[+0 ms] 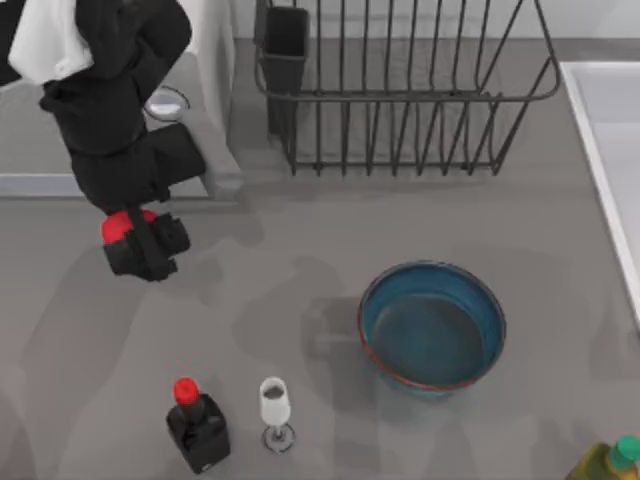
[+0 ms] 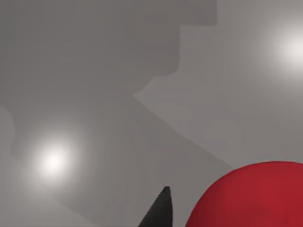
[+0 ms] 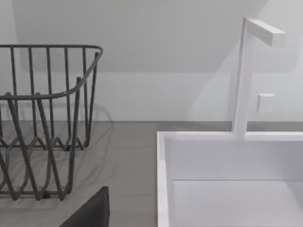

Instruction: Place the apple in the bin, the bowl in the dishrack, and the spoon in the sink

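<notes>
My left gripper is shut on the red apple at the table's left, just in front of a white microwave. The left wrist view has the apple beside one dark fingertip. The blue bowl stands upright right of centre. Behind it is the black wire dishrack, also in the right wrist view. The white sink lies at the right edge. A shiny microwave knob peeks out beside my left arm.
A black bottle with a red cap and a small stemmed glass stand near the front edge, left of the bowl. A yellow bottle with a green cap is at the front right corner. A white faucet rises behind the sink.
</notes>
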Action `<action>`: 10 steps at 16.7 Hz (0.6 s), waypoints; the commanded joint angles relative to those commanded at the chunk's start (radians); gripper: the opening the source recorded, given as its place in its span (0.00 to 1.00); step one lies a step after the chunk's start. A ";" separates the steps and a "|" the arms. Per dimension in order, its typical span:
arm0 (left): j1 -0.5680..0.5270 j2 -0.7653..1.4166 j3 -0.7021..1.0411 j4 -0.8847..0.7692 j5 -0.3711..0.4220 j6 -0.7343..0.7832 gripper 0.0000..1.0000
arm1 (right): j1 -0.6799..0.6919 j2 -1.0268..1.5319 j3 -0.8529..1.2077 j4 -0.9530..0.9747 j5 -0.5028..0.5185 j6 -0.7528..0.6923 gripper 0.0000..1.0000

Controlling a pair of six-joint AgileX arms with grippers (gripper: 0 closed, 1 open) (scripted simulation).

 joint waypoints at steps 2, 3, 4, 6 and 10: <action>0.040 -0.020 -0.010 -0.018 -0.008 0.155 0.00 | 0.000 0.000 0.000 0.000 0.000 0.000 1.00; 0.063 -0.032 -0.016 -0.028 -0.013 0.247 0.00 | 0.000 0.000 0.000 0.000 0.000 0.000 1.00; 0.088 -0.046 -0.024 -0.038 -0.018 0.350 0.00 | 0.000 0.000 0.000 0.000 0.000 0.000 1.00; 0.143 -0.080 -0.042 -0.057 -0.029 0.583 0.00 | 0.000 0.000 0.000 0.000 0.000 0.000 1.00; 0.266 -0.164 -0.091 -0.093 -0.053 1.105 0.00 | 0.000 0.000 0.000 0.000 0.000 0.000 1.00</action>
